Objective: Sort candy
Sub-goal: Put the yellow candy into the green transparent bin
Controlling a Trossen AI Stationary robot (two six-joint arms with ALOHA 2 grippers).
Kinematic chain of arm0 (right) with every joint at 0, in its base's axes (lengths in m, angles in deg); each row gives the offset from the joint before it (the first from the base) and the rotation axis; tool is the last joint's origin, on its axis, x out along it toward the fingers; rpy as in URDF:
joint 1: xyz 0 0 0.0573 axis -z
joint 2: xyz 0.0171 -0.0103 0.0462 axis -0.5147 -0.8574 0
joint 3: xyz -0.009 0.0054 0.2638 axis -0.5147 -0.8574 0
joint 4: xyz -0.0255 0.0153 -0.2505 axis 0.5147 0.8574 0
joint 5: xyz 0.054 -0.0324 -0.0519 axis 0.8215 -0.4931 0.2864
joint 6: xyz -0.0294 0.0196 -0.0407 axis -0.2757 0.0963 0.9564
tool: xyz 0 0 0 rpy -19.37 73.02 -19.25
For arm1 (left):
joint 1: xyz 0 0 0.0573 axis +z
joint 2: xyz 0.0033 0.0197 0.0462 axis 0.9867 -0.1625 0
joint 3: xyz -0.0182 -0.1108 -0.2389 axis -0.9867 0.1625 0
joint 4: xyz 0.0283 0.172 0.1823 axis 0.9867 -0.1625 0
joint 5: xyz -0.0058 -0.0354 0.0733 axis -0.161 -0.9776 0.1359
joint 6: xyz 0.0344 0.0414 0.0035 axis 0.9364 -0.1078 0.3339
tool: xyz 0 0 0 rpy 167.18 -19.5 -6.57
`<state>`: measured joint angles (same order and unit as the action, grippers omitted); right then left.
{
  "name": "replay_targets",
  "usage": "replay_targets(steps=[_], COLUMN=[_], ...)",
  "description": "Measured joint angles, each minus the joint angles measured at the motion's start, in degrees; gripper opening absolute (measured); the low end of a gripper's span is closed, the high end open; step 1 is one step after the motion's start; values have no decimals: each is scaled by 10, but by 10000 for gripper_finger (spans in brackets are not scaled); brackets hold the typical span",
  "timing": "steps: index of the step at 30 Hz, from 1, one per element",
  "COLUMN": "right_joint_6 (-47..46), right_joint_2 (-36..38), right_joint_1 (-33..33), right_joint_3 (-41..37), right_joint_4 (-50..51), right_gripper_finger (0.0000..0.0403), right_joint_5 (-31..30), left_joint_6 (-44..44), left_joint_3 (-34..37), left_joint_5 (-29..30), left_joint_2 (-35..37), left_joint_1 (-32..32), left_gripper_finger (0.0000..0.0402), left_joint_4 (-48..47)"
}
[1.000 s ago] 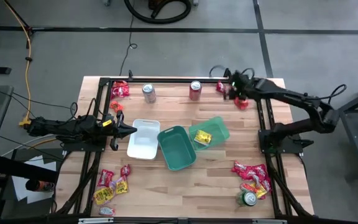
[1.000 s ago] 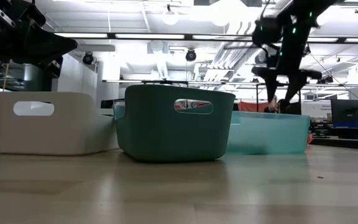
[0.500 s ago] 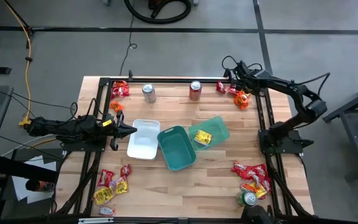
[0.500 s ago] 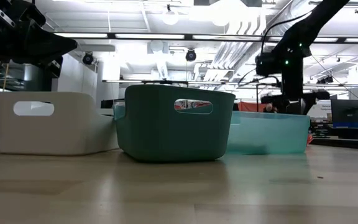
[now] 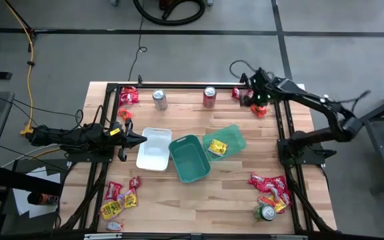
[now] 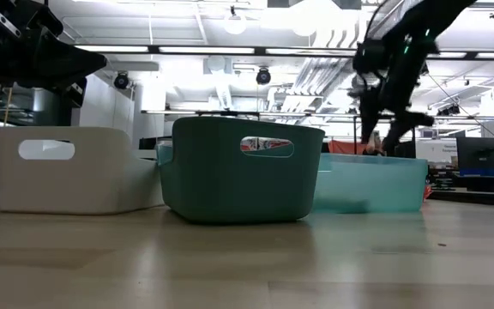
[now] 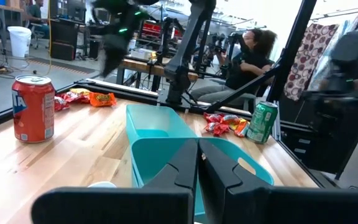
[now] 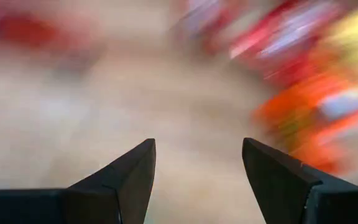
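The candy lies in piles of small red, yellow and orange packets: far right [image 5: 257, 105], far left [image 5: 128, 96], near left [image 5: 120, 199] and near right [image 5: 271, 187]. One yellow packet [image 5: 217, 147] lies in the light teal tray [image 5: 235, 137]. My right gripper [image 5: 253, 99] hovers open just above the far right pile. Its wrist view shows the gripper [image 8: 197, 143] over bare wood, with blurred red and orange packets [image 8: 309, 118] beyond it. My left gripper [image 5: 141, 140] waits shut at the white tray's [image 5: 153, 150] left side.
A dark green tray [image 5: 191, 159] stands between the white and the light teal ones. A silver can [image 5: 159, 99] and a red can [image 5: 209, 97] stand near the far edge, and a green can [image 5: 267, 213] stands by the near right pile. Black frame rails run along both sides.
My right gripper has stayed over the far right candy pile, drawing a little toward the far edge and then coming back over it, tipping as it went. It is in motion now, which smears its wrist view.
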<state>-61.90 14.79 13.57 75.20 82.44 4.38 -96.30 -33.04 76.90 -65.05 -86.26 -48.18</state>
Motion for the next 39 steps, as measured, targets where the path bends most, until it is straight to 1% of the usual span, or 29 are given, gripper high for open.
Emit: replay_targets(steps=[2,5,8,11,13,16,18,21,24,28,34,39], right_joint_6=[3,-27,-105,-214,-297,-426,-502,-603,-698,-812,-923,-976], right_joint_2=[31,70,100,123,135,139,137,133,133,134,133,133], right_joint_1=[-51,-154,-281,-414,-500,-615,-680,-765,-833,-896,-947,-970], right_joint_3=[0,0,0,0,0,0,-6,-36,-75,-130,-191,-217], right_joint_4=[52,143,223,271,276,252,217,140,72,-17,-141,-147], right_gripper_finger=[236,236,236,236,236,236,236,236,236,236,236,236], right_joint_5=[68,129,146,148,150,154,157,169,175,171,151,151], left_joint_6=[0,0,0,0,0,0,0,0,0,0,0,0], left_joint_3=[0,0,0,0,0,0,0,0,0,0,0,0], left_joint_5=[0,0,0,0,0,0,0,0,0,0,0,0], left_joint_2=[0,0,0,0,0,0,0,0,0,0,0,0], left_joint_1=[0,0,0,0,0,0,0,0,0,0,0,0], left_gripper_finger=[1,1,1,1,1,1,1,1,1,1,1,1], left_joint_4=[0,0,0,0,0,0,0,0,0,0,0,0])
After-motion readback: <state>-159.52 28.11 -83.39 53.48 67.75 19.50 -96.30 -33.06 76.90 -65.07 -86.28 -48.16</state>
